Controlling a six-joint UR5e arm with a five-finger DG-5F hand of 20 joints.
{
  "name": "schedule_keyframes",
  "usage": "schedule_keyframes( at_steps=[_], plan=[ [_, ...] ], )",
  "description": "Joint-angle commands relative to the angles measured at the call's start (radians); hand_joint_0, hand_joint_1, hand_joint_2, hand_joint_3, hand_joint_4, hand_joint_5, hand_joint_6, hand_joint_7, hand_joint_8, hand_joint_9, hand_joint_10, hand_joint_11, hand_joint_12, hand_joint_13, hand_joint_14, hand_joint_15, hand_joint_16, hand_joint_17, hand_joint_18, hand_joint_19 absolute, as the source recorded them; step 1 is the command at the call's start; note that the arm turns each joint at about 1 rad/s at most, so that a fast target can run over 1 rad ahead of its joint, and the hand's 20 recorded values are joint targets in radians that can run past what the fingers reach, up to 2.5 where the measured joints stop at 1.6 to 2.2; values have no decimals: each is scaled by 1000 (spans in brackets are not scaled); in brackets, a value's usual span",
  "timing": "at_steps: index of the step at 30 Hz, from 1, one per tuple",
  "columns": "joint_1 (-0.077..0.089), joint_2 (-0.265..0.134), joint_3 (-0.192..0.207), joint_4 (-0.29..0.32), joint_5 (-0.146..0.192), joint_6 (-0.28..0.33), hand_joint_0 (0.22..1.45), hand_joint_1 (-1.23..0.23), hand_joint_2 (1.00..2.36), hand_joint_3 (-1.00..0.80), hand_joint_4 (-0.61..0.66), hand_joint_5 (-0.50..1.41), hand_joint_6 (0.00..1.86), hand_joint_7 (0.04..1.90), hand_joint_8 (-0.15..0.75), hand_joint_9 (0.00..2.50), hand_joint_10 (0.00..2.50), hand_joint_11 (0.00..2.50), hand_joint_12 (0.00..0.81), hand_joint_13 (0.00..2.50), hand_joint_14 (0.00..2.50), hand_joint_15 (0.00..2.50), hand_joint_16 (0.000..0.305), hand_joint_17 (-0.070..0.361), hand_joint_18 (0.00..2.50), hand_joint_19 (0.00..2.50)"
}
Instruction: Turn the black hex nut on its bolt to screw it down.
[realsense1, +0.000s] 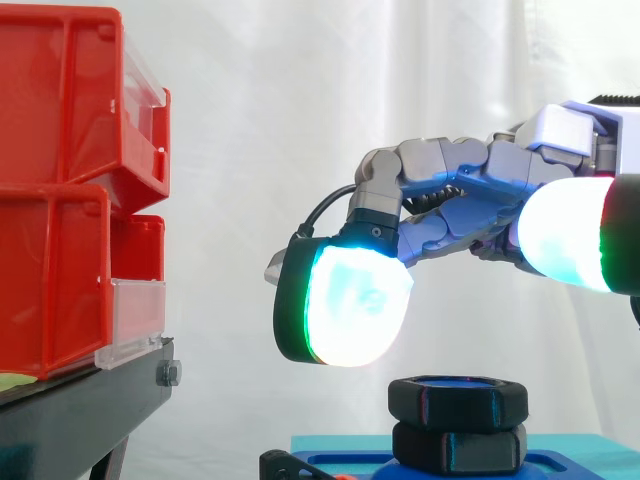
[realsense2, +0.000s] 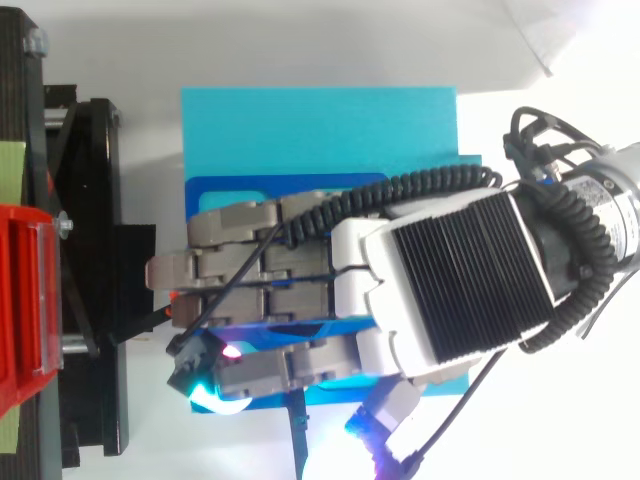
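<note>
You'll find the black hex nut (realsense1: 458, 398) stacked on a second black hexagonal piece (realsense1: 458, 446), on the dark blue plate (realsense2: 250, 188) over the turquoise block (realsense2: 320, 130). The robot hand (realsense1: 470, 185) hovers above it without touching. Its fingers are loosely extended and hold nothing, and one glowing fingertip pad (realsense1: 355, 300) hangs up-left of the nut.
</note>
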Motion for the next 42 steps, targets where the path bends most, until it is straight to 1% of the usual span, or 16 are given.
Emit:
schedule_keyframes(
  at_steps=[1,4,8,10,11,12,15,19,24,26,28,30,35,36,39,42],
  plan=[
    [15,0,0,-6,16,-3,496,-278,1000,-500,304,-146,503,1138,253,604,11,339,313,431,3,64,49,111,430,256],
    [23,0,-2,-9,26,-5,496,-277,1000,-500,297,-146,503,1138,252,603,11,339,313,430,2,64,49,111,430,256],
    [26,-5,0,-9,30,-8,495,-276,1000,-500,292,-145,503,1139,253,598,11,332,314,430,1,64,50,112,430,255],
    [26,-31,0,10,29,-5,495,-275,1000,-500,293,-145,503,1134,253,591,10,331,313,428,2,63,50,112,429,247],
    [26,-53,0,25,30,-3,495,-275,1000,-500,293,-145,503,1139,253,591,10,331,314,428,2,63,50,112,430,248],
    [26,-56,0,34,30,0,495,-275,1000,-500,293,-145,503,1139,253,589,10,330,314,429,1,68,50,112,430,255],
    [21,-56,2,46,26,23,494,-274,1000,-500,296,-145,503,1134,253,588,10,330,312,426,2,66,50,112,429,247],
    [15,-56,3,28,22,28,494,-273,1000,-500,297,-145,503,1133,251,585,12,321,313,426,3,59,50,112,429,256],
    [11,-57,3,29,21,28,494,-273,1000,-500,283,-145,502,1137,255,584,10,327,313,427,1,66,50,112,428,248],
    [9,-56,5,31,19,26,495,-272,1000,-500,279,-147,503,1161,254,584,11,335,313,427,1,60,50,112,427,255],
    [6,-56,12,26,19,28,494,-275,1000,-500,236,-163,501,1265,260,581,10,338,315,434,0,60,50,112,435,246],
    [3,-56,23,25,15,28,493,-280,1000,-500,220,-176,515,1288,258,561,10,330,316,436,1,60,50,113,440,244],
    [-3,-56,41,11,-4,28,491,-294,1000,-500,199,-201,572,1213,257,552,12,342,317,436,1,59,51,114,444,243],
    [-3,-56,43,10,-5,26,491,-295,1000,-500,197,-212,619,1131,258,552,11,359,317,435,2,61,51,114,445,236],
    [-6,-56,43,10,-7,26,491,-296,1000,-500,203,-218,665,1051,256,553,11,363,318,436,2,55,51,114,446,243],
    [-8,-56,43,10,-7,26,491,-297,1000,-500,208,-218,670,1045,257,554,11,364,318,434,1,62,51,114,445,240]
  ],
)
